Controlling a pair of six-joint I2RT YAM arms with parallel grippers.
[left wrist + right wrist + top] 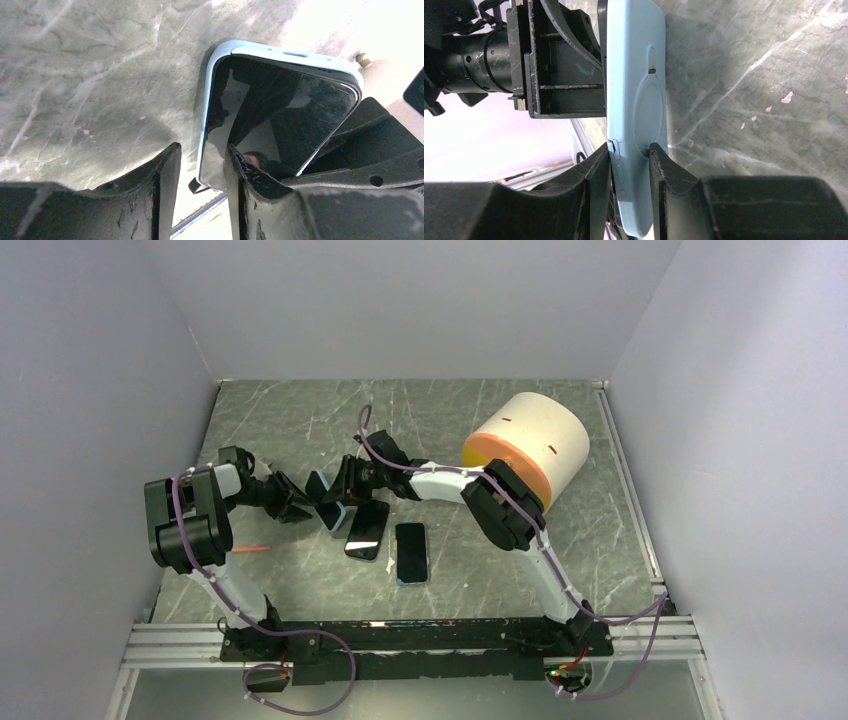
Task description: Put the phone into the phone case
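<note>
- The phone (280,115) is held up off the table (450,410), left of the table's middle, between the two arms.
- Its dark screen sits inside the pale blue phone case (636,75). The case rim wraps the top edge and one long side. Whether the opposite long side is fully seated cannot be told.
- The right gripper (629,147) is pinched narrow onto the phone case, one side pressing its back just beside the round ring, the other on the edge with the side buttons.
- The left gripper (201,150) straddles a lower corner of the phone at a narrow setting. One side overlaps the screen, while a sliver of gap shows between the other side and the case, so whether it truly clamps cannot be told.
- A black handset (367,529) lies flat just toward the near edge from the held phone, and a blue-rimmed handset (411,552) lies beside it, closer to the near edge.
- A cream cylinder (535,440) with an orange band lies tilted toward the right edge.
- A thin orange stick (252,549) lies near the left edge.
</note>
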